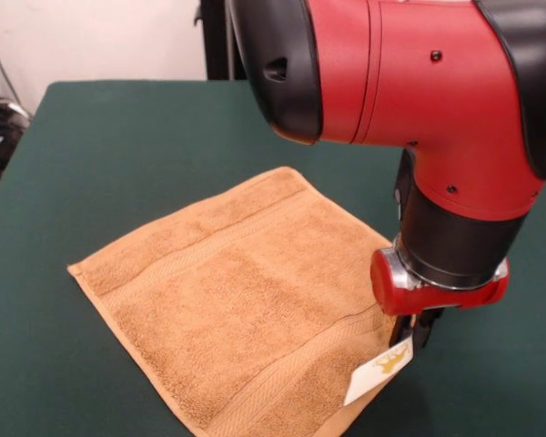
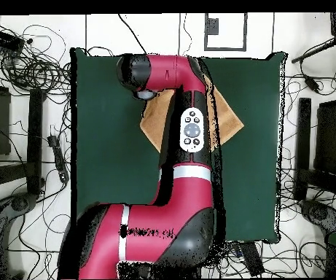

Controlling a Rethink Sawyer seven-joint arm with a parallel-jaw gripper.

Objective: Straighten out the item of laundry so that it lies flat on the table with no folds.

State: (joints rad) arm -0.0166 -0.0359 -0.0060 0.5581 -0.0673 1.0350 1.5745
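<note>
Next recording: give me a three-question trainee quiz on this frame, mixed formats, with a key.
1. True or false: the towel lies spread open on the table.
2. The gripper is at which part of the towel? A) its middle B) the corner with the white tag C) the far corner
3. Fill in: the tabletop is dark ____.

Key: 1 true; 2 B; 3 green.

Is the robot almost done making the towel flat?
Nearly, it seems. The towel already lies spread on the table with no folds showing in the front view. The gripper is down at the corner by the white tag; whether it holds that corner is unclear. Left: let go and lift away. The arm hides much of the towel from overhead.
</note>
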